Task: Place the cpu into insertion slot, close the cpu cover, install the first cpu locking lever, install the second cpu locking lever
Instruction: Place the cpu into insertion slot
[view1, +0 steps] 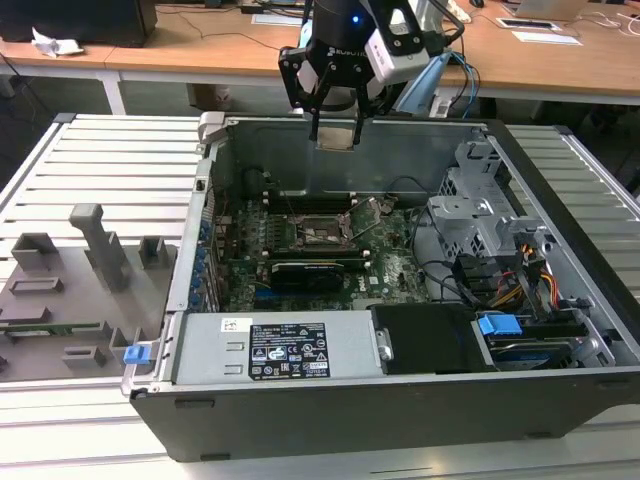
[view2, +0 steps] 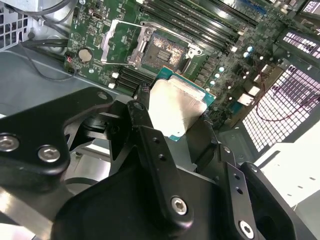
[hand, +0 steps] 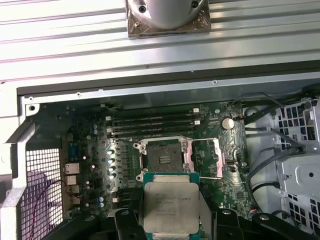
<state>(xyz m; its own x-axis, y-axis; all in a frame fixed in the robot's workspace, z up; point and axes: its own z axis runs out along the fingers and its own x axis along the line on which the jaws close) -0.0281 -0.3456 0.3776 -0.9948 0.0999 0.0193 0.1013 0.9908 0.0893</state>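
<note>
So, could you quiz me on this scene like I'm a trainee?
1. True or false: the cpu already sits in the slot.
2. What does the gripper hold? A) a cable B) the cpu C) nothing
3. Fill in: the slot's cover is ____ (open or shut).
Key: 1 false; 2 B; 3 open.

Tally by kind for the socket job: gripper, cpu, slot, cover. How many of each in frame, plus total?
gripper: 1, shut on the cpu
cpu: 1, above the board
insertion slot: 1, empty
cpu cover: 1, swung open beside the slot
Total: 4
</note>
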